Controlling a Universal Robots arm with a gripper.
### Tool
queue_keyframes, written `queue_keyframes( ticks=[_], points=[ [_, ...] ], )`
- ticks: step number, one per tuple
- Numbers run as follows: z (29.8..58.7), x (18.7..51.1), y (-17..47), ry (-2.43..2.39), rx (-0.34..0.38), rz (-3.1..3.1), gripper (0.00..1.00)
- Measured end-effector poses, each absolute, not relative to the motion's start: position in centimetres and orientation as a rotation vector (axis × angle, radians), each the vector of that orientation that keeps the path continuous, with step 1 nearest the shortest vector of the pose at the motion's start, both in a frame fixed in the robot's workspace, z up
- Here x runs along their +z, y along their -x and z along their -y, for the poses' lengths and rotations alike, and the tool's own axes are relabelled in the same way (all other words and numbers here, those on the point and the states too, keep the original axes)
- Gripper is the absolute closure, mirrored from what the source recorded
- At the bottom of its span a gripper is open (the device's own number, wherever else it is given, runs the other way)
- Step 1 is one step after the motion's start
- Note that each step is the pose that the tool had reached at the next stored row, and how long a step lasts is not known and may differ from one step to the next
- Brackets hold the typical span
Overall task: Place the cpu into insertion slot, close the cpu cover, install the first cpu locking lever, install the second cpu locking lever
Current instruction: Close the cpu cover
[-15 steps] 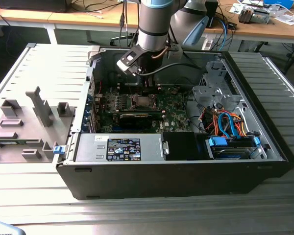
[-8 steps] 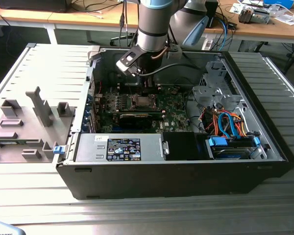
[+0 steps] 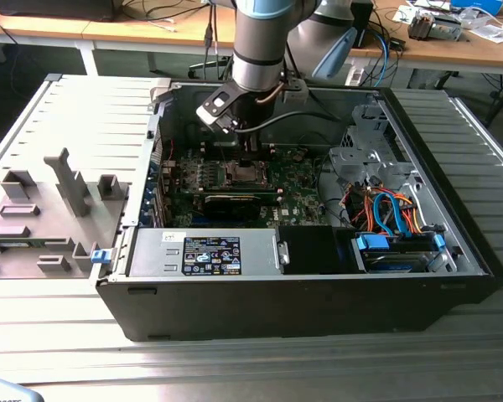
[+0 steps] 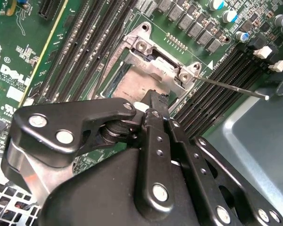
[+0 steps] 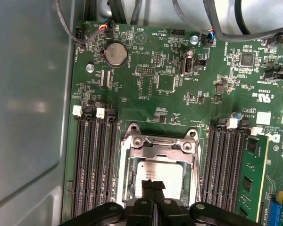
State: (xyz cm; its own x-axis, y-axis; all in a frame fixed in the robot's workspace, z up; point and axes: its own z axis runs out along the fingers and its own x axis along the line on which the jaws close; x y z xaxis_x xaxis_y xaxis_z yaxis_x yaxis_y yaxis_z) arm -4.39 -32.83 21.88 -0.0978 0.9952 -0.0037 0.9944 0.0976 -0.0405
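Hand [image 5: 153, 184] is closed, fingers pressed together with nothing between them, its tip directly over the cpu [image 5: 161, 170]. The cpu lies flat in the slot [image 3: 239, 174], its grey face showing through the window of the cover [image 5: 158, 147], which lies down around it. One thin lever [image 4: 233, 88] juts out from a socket corner, above the memory slots [image 5: 94, 165]. The board [image 5: 146, 89] sits in an open case [image 3: 318, 293] on the surface [image 3: 235, 360].

Grey ribbed table [image 3: 260, 364] carrying an open computer case [image 3: 318, 297]
The case lies on its side on the slats; a grey panel [image 3: 92, 126] lies flat just beside it, towards the exterior view's left
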Motion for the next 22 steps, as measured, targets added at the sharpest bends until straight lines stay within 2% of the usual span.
queue_keyframes(
  ticks=[22],
  points=[
    [32.8,20.4,5.4,2.094,0.051,2.309,0.89]
  ],
)
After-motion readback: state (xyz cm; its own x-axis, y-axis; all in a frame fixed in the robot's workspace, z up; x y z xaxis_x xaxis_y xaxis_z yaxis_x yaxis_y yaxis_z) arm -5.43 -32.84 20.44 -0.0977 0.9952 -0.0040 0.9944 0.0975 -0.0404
